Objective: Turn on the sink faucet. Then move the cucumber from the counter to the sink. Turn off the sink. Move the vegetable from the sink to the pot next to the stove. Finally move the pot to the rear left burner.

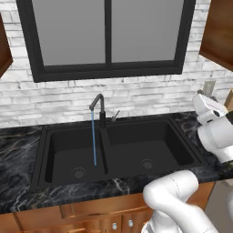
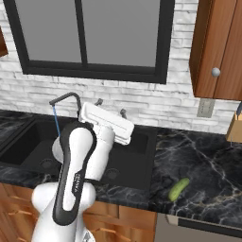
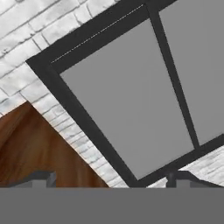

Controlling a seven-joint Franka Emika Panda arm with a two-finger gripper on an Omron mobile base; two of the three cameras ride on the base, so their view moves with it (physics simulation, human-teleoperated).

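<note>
The black sink faucet (image 1: 97, 105) runs a thin blue stream of water (image 1: 93, 139) into the left basin of the black double sink (image 1: 175, 136). Its small side lever (image 1: 115, 115) sticks out to the right of the tap's base. The yellowish-green cucumber (image 2: 179, 188) lies on the black marble counter (image 2: 208, 165), right of the sink and near the front edge. My hand (image 2: 107, 124) is raised above the sink's right side and points up at the window. My gripper (image 3: 110, 180) is open, its fingertips wide apart with nothing between them. The pot is out of view.
A dark-framed window (image 1: 108, 34) sits above the white brick wall behind the sink. A brown wall cabinet (image 2: 218, 47) hangs above the right counter. Below it are a wall outlet (image 2: 204, 108) and a knife block (image 2: 235, 127) at the far right.
</note>
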